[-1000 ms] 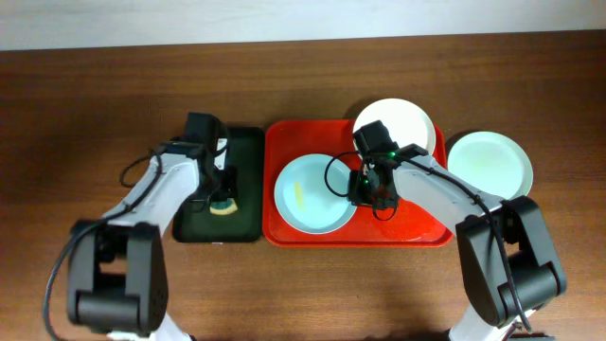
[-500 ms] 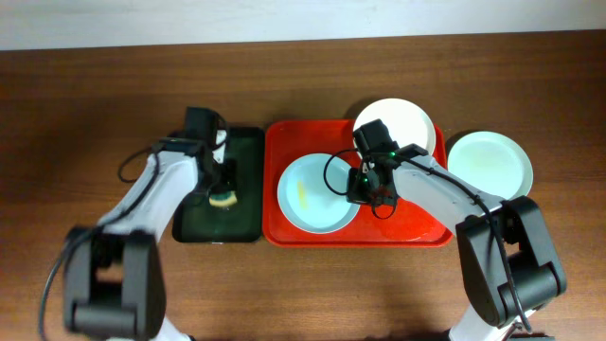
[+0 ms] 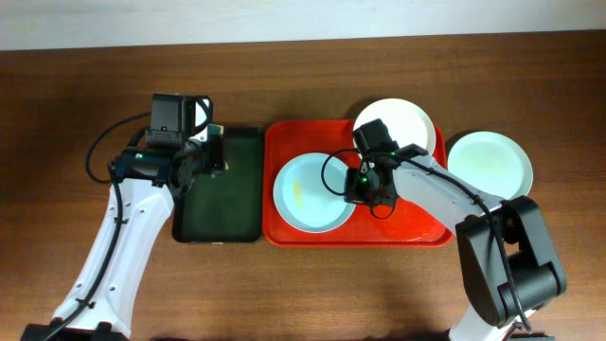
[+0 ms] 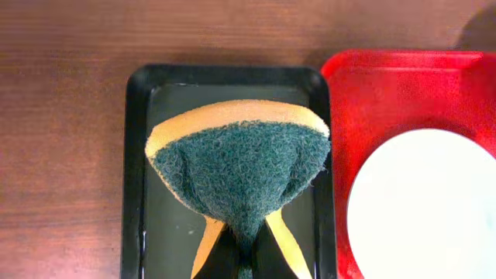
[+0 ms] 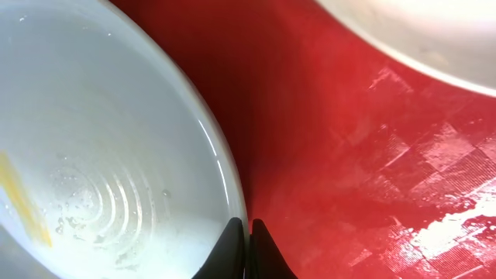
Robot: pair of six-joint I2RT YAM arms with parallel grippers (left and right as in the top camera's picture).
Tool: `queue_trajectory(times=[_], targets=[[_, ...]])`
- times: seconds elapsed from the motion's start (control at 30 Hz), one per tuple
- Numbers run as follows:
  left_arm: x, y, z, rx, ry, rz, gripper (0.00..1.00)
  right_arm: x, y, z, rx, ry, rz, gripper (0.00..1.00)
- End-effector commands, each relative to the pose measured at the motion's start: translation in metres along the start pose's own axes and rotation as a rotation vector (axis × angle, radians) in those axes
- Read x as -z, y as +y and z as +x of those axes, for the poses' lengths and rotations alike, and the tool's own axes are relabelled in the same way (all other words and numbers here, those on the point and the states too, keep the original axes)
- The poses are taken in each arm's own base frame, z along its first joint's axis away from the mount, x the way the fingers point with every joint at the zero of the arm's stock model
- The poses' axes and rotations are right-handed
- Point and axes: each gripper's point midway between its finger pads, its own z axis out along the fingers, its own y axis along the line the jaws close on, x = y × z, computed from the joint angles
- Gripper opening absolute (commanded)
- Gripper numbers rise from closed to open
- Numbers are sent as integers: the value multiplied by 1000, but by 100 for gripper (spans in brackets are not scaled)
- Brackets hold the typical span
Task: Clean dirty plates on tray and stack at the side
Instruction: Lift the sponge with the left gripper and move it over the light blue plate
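Observation:
A mint-green plate (image 3: 311,193) with a yellow smear lies on the red tray (image 3: 407,227). My right gripper (image 3: 358,192) is shut on its right rim; in the right wrist view the jaws (image 5: 246,231) pinch the plate's edge (image 5: 116,155). A white plate (image 3: 402,119) leans on the tray's back right corner. Another mint plate (image 3: 490,163) lies on the table right of the tray. My left gripper (image 3: 210,152) is shut on a green and yellow sponge (image 4: 236,167) and holds it above the dark green tray (image 3: 222,208).
The dark green tray (image 4: 139,155) stands just left of the red tray (image 4: 387,85). Brown wooden table (image 3: 95,76) lies all round, with a white wall strip at the back.
My left gripper has lifted the sponge off the dark green tray and moved back and left. The right gripper holds the plate rim; the plate shifted slightly left.

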Motion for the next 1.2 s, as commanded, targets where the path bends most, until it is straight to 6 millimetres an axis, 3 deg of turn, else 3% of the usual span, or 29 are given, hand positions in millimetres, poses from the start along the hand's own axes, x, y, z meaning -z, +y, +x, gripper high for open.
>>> queue_trajectory(times=[0.0,0.2,0.5,0.6,0.63,0.7,1.17], targets=[[15,1,-18,-21,-34,-9,0,2,-4,-5,-21,-3,-13,13],[17,0,-25,-39,53,-18,0,5,-10,-12,-45,-14,-11,21],[-44,8,3,-48,278,-60,0,4,-9,-13,-40,-20,-14,19],[-54,7,9,-52,309,-61,0,4,-9,-13,-40,-21,-10,19],[-55,7,10,-51,311,-61,0,4,-9,-12,-40,-20,-10,18],[-55,7,10,-51,309,-60,0,4,-9,-12,-41,-19,-12,4],[-58,-10,16,-55,327,10,0,4,1,-8,-39,10,-72,4]])
